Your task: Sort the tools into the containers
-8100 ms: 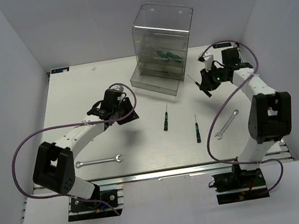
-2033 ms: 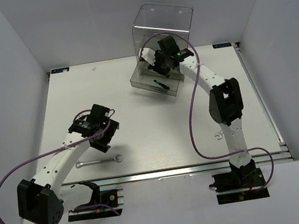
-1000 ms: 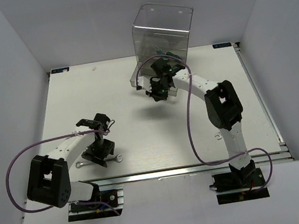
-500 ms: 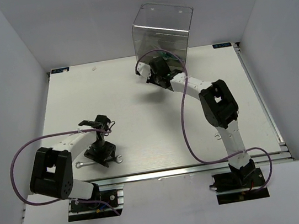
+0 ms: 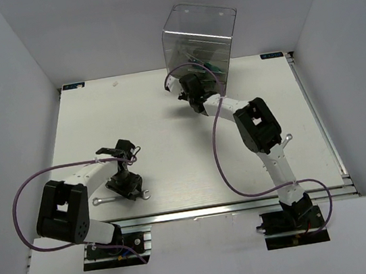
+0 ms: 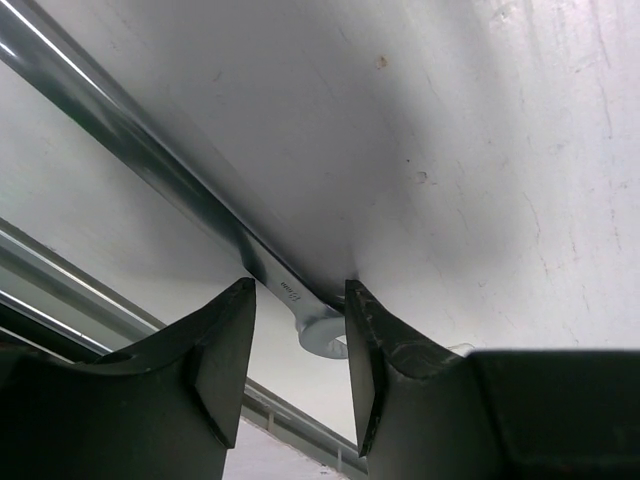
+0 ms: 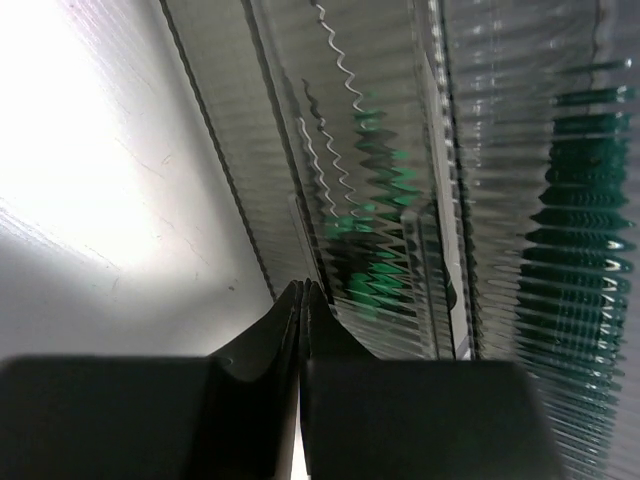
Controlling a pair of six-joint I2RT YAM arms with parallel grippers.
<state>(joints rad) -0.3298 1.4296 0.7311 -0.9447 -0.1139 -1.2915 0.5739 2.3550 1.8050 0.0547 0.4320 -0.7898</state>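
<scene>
A silver wrench [image 5: 143,195] lies near the table's front edge, and my left gripper [image 5: 126,185] sits right over one end. In the left wrist view the wrench [image 6: 300,305] runs between my open left gripper's [image 6: 298,292] fingers, its end just past them. My right gripper [image 5: 191,93] is shut and empty, with its tip [image 7: 302,292] against the ribbed front of a low drawer of the clear cabinet [image 5: 200,42]. Green-handled screwdrivers [image 7: 372,270] show through the plastic. A second wrench [image 5: 287,139] peeks out beside the right arm.
The right arm stretches across the table's middle to the cabinet at the back. A metal rail [image 5: 200,211] runs along the front edge close to the left gripper. Purple cables loop beside both arms.
The right gripper has moved back to the cabinet and the pulled-out drawer has gone in. The left gripper has settled down over the wrench.
</scene>
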